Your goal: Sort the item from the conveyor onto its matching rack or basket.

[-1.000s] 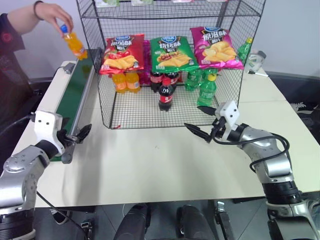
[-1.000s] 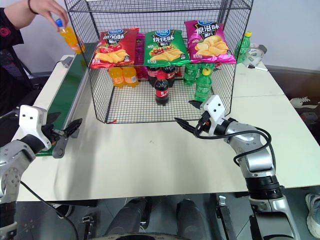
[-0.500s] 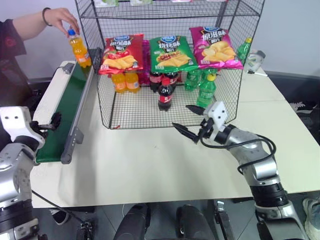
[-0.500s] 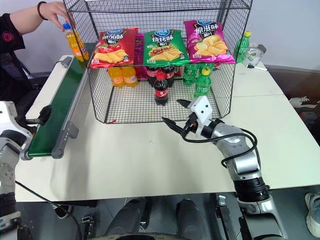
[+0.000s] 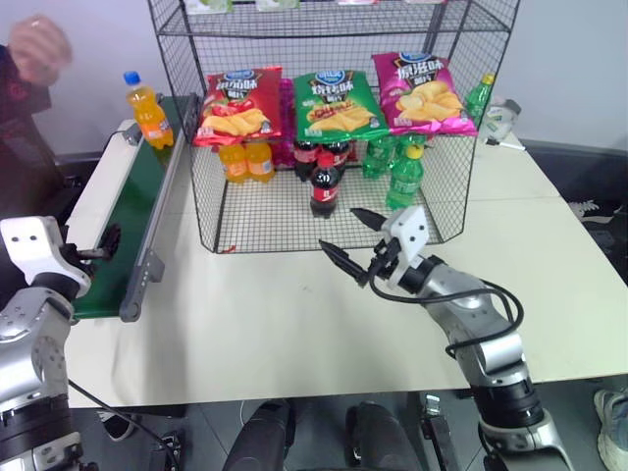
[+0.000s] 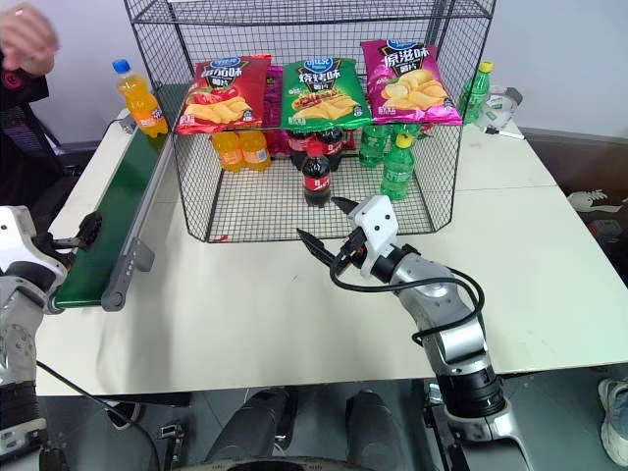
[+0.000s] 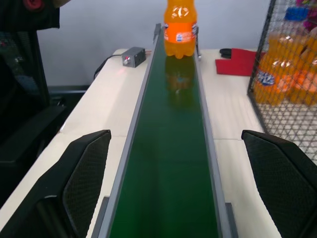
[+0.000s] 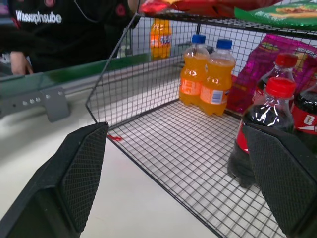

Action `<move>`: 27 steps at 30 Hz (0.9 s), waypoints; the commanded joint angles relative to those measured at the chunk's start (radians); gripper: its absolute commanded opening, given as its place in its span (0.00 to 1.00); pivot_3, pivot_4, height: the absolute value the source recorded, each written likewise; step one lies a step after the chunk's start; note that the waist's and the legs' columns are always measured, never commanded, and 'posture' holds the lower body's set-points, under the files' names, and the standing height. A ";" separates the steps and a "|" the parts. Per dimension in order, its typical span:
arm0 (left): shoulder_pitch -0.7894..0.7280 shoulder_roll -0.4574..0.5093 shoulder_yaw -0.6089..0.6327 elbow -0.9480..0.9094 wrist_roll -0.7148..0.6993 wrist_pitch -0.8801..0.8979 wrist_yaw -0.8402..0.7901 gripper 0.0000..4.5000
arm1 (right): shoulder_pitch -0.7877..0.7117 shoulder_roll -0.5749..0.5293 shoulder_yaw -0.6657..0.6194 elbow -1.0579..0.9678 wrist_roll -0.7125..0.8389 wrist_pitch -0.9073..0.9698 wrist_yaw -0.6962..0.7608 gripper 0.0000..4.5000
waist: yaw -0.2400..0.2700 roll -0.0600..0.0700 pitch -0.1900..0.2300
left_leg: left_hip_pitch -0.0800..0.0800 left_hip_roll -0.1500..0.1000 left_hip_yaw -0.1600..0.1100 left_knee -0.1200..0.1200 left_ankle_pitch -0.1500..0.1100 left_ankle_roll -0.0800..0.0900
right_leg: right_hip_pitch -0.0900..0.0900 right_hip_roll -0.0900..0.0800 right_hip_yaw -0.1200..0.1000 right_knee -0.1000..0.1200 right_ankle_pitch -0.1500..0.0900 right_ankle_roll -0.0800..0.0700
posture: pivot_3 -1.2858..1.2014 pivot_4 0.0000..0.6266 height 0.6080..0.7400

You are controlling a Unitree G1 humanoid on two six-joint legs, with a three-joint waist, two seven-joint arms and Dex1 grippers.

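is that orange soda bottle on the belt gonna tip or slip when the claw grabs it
The orange soda bottle stands tall and narrow on the conveyor, so a high nudge would probably tip it. It looks full, likely fairly firm. Its smooth, round plastic might slip or roll.

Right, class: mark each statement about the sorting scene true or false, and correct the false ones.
1. The orange soda bottle stands upright on the conveyor. True.
2. The left gripper holds the bottle. False: it is open and empty, at the belt's near end.
3. Two orange bottles already stand inside the wire rack. True.
4. The right gripper is shut on a cola bottle. False: it is open, outside the rack.
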 commanded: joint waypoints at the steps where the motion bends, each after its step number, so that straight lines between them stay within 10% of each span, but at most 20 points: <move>1: -0.010 0.010 0.006 -0.002 0.011 -0.036 0.001 0.98 | 0.020 0.018 0.001 -0.096 0.029 0.024 -0.026 1.00 | 0.000 0.000 0.000 | 0.000 0.000 0.000 0.000 0.000 0.000 | 0.000 0.000 0.000 0.000 0.000 0.000 | 0.52 0.24 1.00; 27: -0.019 0.010 0.009 0.046 0.015 -0.103 0.012 0.98 | 0.042 0.056 0.037 -0.179 0.112 0.109 -0.041 1.00 | 0.000 0.000 0.000 | 0.000 0.000 0.000 0.000 0.000 0.000 | 0.000 0.000 0.000 0.000 0.000 0.000 | 0.52 0.24 1.00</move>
